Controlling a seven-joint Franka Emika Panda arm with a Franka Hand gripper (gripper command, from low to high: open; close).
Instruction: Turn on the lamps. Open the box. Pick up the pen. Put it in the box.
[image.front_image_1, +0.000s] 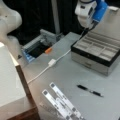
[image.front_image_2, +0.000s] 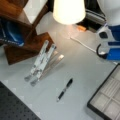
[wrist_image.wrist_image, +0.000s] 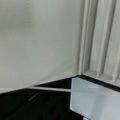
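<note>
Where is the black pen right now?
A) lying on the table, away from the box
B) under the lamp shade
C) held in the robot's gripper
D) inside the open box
A: in both front views the pen lies flat on the grey table, apart from the open box, whose pale compartments hold no pen.

Soft, blurry views (all three); lit lamp glares.
</note>
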